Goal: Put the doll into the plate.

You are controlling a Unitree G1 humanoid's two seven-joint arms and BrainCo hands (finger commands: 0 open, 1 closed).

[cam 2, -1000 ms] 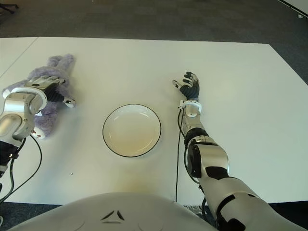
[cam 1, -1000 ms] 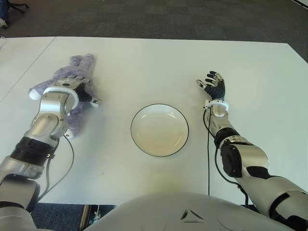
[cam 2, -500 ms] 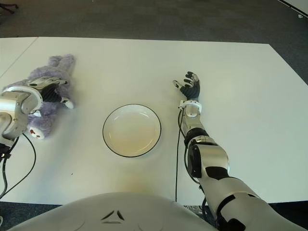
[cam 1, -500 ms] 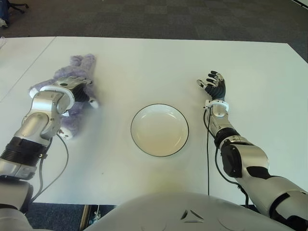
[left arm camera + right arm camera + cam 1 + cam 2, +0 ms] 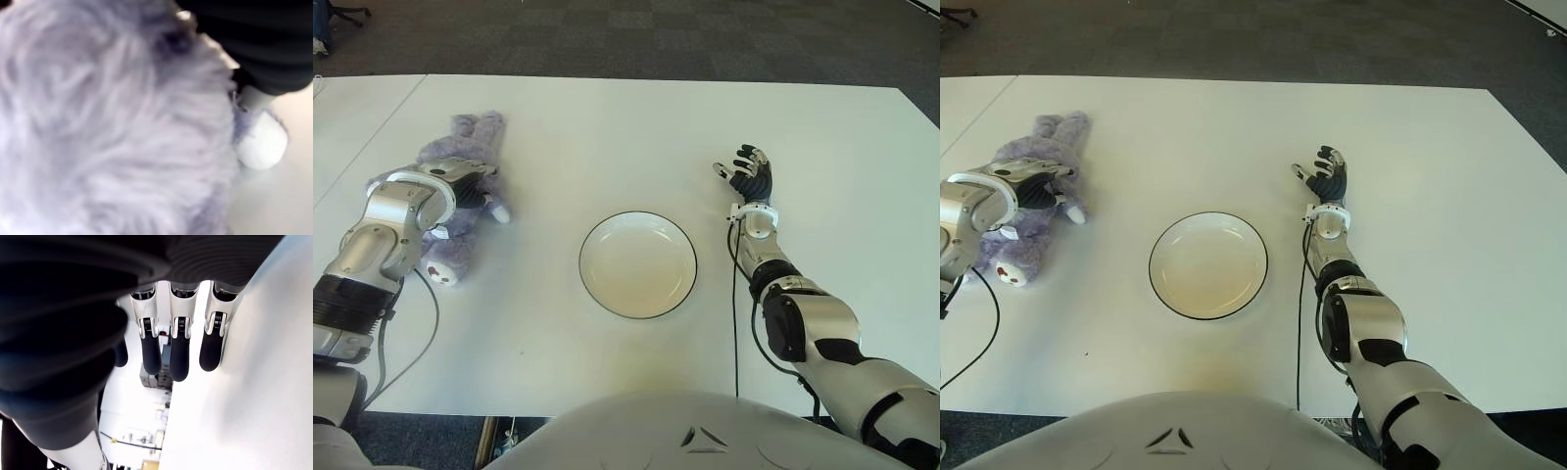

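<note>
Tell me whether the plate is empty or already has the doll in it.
Empty. The plate shows only its bare white inside; the doll lies on the table to its left, under the left hand.

A fluffy lavender plush doll lies flat on the white table, well to the left of the plate, its long body running from a pair of rounded ends at the far side toward the near edge; a white-tipped limb sticks out on its right side, and another pale rounded end with small dark-red marks shows at its near end; a round, shallow white plate with a thin dark rim sits upright at the table's middle, nothing in it; the two lie well apart.
</note>
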